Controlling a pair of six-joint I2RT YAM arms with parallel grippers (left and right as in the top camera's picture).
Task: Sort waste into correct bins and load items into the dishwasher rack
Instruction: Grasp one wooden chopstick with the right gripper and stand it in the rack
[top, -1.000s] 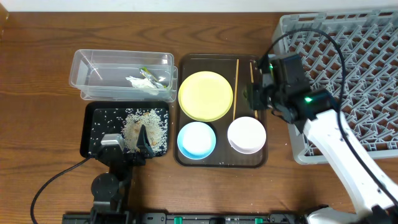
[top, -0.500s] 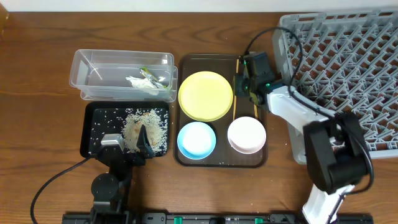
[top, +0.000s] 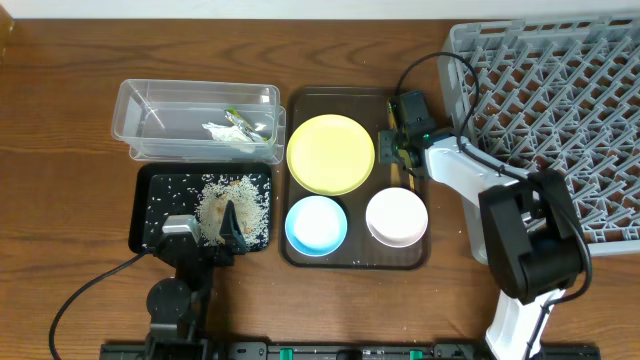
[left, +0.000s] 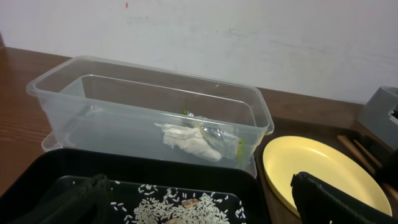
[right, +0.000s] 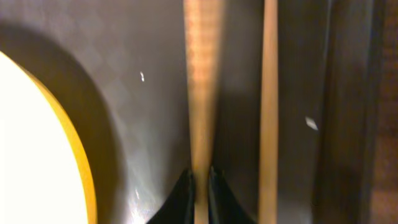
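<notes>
A: Labels, can you read any?

B: Print on the green-and-orange wrapper (left: 217, 134) is too small to read. It lies in the clear tub (top: 197, 120) beside the white paper scraps (left: 186, 140).

A: What changed on your right side?

B: A second ago your right hand (top: 393, 155) was up by the edge of the rack (top: 560, 90). It has swung over the brown tray (top: 345, 97) and come down just beside the yellow plate (top: 331, 153). Your left hand (top: 207, 228) hasn't moved, parked over the black tray (top: 148, 190) with the rice (top: 235, 200).

A: Grip?

B: Overhead hides your right fingertips. The right wrist view shows them pinched almost together on a chopstick (right: 200, 112), one tip on each side, touching it. The second chopstick (right: 268, 112) lies free just beside it on the tray. The left wrist view shows your left fingers (left: 74, 199) spread wide, holding nothing.

A: Bowls?

B: Blue bowl (top: 316, 224) and white bowl (top: 396, 216) sit side by side at the tray's near end. Tray, tub and rack all rest on the worktop (top: 60, 150).
</notes>
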